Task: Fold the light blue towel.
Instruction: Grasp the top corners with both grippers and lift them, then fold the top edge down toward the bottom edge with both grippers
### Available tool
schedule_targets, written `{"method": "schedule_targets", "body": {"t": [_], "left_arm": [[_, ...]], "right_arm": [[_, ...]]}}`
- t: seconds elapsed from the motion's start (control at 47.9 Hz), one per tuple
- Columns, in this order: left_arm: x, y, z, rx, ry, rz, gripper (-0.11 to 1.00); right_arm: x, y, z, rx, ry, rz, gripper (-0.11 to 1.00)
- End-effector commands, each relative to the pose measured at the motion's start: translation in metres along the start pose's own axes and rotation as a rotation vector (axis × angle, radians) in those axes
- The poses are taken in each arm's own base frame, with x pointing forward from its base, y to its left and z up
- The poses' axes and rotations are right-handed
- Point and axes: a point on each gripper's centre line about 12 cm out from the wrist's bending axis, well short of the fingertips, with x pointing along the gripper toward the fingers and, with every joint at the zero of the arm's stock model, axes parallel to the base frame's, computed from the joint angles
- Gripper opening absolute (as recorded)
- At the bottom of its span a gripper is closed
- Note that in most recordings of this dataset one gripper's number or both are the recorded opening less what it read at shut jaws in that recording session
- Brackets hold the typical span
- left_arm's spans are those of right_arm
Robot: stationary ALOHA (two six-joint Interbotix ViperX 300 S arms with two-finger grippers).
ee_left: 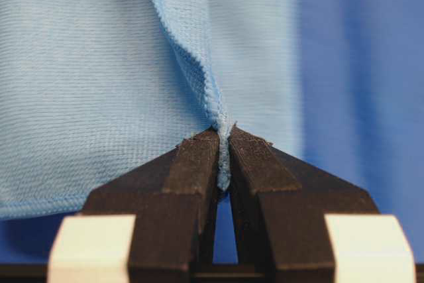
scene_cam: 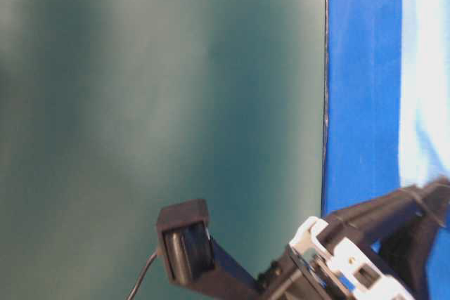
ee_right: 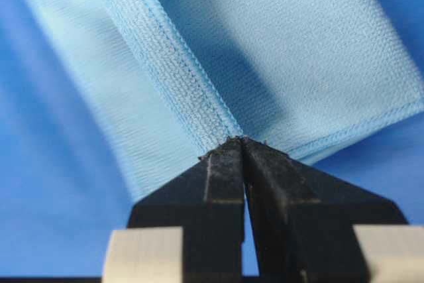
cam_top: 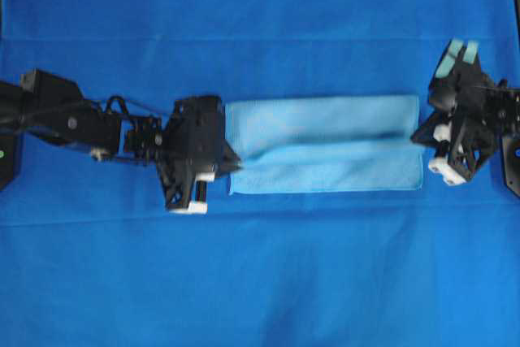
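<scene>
- Two grippers of mine work the light blue towel, which lies folded on the royal-blue sheet.
- Left gripper: jaws clamped on its hem.
- Right gripper: jaws clamped on its edge.

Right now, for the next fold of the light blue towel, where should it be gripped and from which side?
Take the light blue towel at its short ends, one arm from each side. It lies as a long strip between the arms. The left gripper is already shut on the stitched edge; the right gripper looks likewise.

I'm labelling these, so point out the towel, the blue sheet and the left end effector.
towel [cam_top: 325,144]: overhead view, middle of cloth.
sheet [cam_top: 260,282]: overhead view, bare lower area.
left end effector [ee_left: 223,157]: left wrist view, between fingertips.
</scene>
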Motion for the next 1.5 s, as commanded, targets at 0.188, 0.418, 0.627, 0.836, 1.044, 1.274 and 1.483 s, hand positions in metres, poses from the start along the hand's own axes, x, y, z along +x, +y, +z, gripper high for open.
{"method": "schedule_targets", "body": {"t": [0.188,0.418,0.627,0.836,1.044,1.274,1.483], "left_arm": [[0.001,-0.011,0.019,0.028,-0.048,-0.02,0.01],[0.009,-0.005,0.019,0.019,-0.042,-0.01,0.01],[0.007,-0.003,0.014,0.017,-0.029,-0.005,0.05],[0.003,-0.003,0.009,0.016,-0.011,-0.006,0.44],[-0.011,0.001,0.016,0.013,0.003,0.0,0.62],[-0.021,0.027,0.028,-0.026,-0.039,0.052,0.62],[-0.017,0.054,0.029,-0.067,-0.038,0.106,0.62]], "right_arm": [[0.002,0.017,-0.009,-0.023,0.046,0.032,0.01],[0.002,0.016,-0.009,-0.017,0.053,0.026,0.01],[0.005,0.024,-0.003,-0.026,0.006,0.07,0.01],[0.012,0.03,0.0,-0.036,0.016,0.072,0.17],[0.006,0.032,0.006,-0.082,0.022,0.051,0.65],[-0.011,0.013,0.023,-0.111,-0.035,-0.026,0.6],[-0.011,-0.019,0.032,-0.08,-0.048,-0.145,0.6]]}}
